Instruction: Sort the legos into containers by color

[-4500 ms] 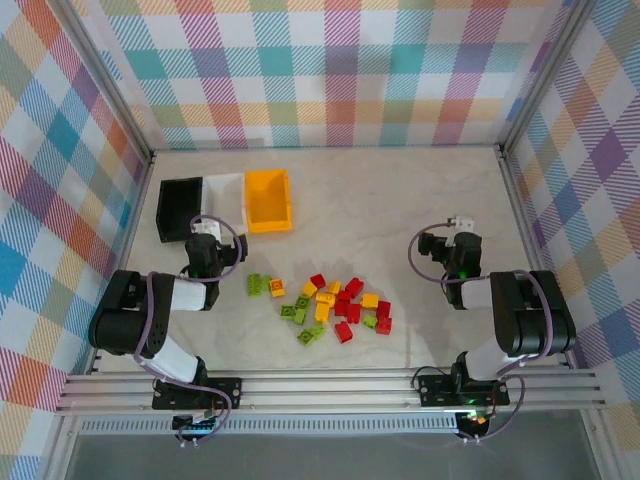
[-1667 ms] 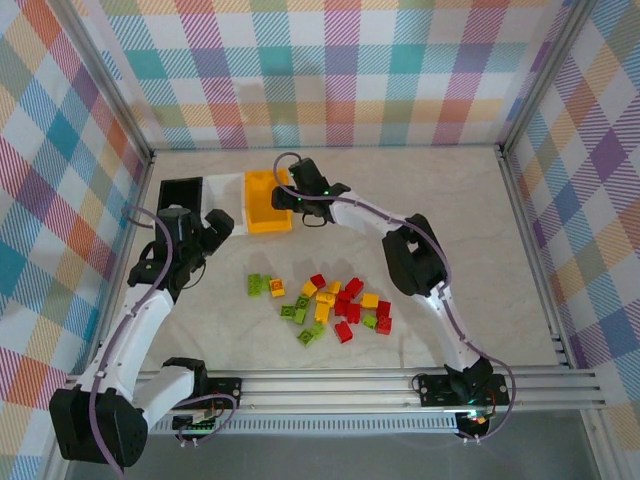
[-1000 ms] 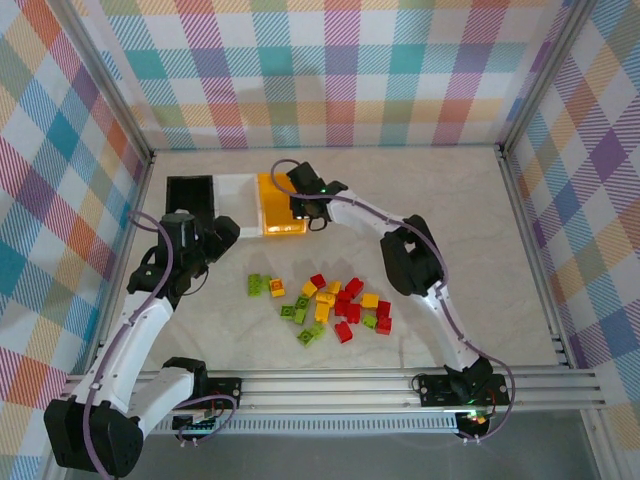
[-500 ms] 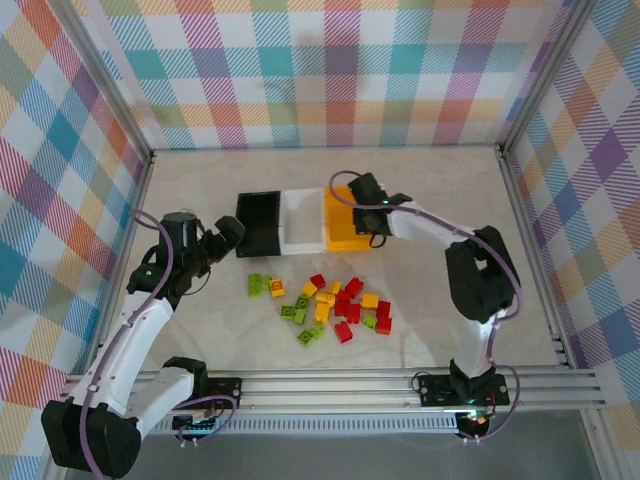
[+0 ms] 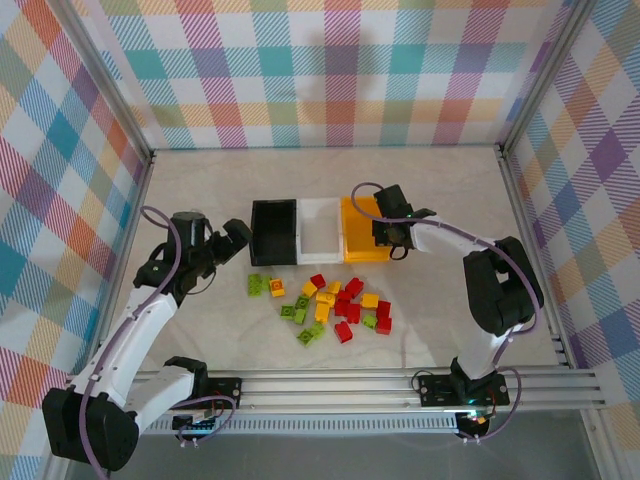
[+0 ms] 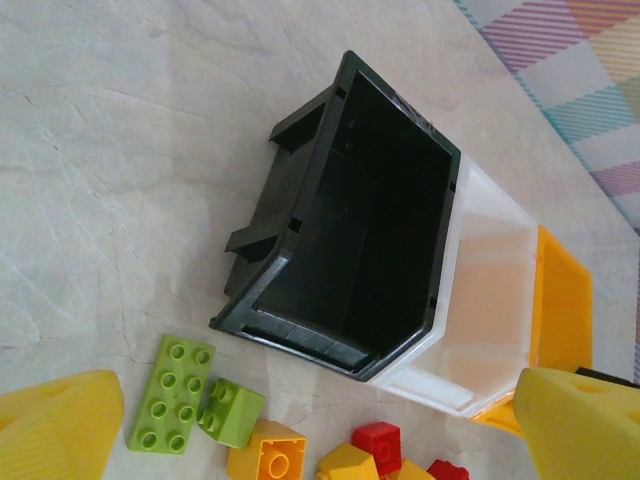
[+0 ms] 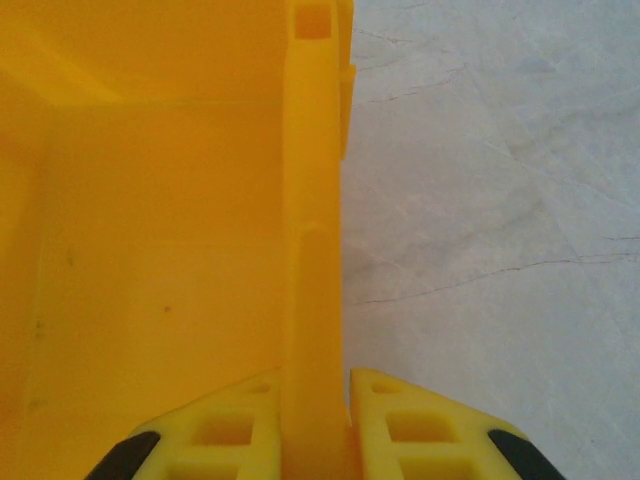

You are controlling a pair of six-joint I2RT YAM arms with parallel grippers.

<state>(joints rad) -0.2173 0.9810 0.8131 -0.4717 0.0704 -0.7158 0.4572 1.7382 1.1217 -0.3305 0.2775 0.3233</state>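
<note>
Three containers stand in a row at the table's middle: a black bin, a white bin and an orange-yellow bin, all empty as far as I see. My right gripper is shut on the orange-yellow bin's right wall, one finger inside and one outside. My left gripper hangs open just left of the black bin, nothing between its fingers. The legos, red, yellow and lime green, lie scattered in front of the bins.
In the left wrist view a flat lime green lego, a small green one, a yellow one and a red one lie near the black bin's front edge. Metal rails run along the near edge.
The row of three bins has slid to the right and slightly nearer the legos, pulled by my right gripper on the orange-yellow bin. My left gripper has followed to the right, still open.
</note>
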